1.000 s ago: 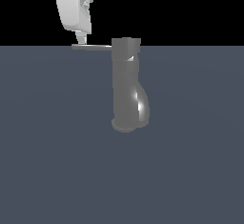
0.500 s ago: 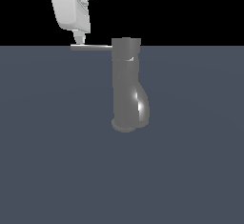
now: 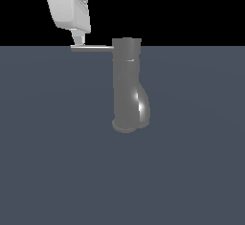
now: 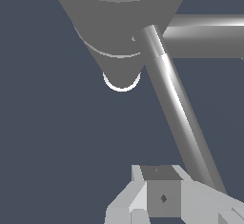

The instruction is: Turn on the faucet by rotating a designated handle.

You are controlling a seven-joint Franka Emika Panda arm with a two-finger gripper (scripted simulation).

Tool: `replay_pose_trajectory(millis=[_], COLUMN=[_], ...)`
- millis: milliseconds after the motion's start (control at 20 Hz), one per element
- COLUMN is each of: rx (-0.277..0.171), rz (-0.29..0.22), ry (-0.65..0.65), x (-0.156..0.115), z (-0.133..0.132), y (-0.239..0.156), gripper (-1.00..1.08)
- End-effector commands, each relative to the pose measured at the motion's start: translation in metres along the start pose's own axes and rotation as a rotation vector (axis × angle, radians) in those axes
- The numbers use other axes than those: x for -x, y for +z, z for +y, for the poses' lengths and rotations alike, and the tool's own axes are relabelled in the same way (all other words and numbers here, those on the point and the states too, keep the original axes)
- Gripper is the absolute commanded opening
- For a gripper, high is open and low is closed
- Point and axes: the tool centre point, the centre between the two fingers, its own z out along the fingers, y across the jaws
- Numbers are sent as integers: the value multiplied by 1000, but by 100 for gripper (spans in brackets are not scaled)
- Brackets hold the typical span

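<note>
One rod mattered: the handle ran level from the cap of the faucet toward the exterior view's left, and the gripper came down at its free end, touching or just above it, well apart from the upright body. Whether its fingers stood wide or narrow I could not tell, and nothing was held. The faucet stood on a bare dark floor with open room on all sides, so a sideways push at the tip looked the likely move.
</note>
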Motion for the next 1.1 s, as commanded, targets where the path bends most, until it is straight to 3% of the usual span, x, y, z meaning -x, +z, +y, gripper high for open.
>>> replay_pose_trajectory(millis=[0, 450, 550, 1050], rx=[4, 4, 0, 1], rz=[1, 1, 2, 2], ry=[0, 0, 2, 1], x=[0, -3, -3, -31], z=[10, 36, 32, 59], y=[0, 0, 0, 0], gripper=[-100, -100, -100, -100])
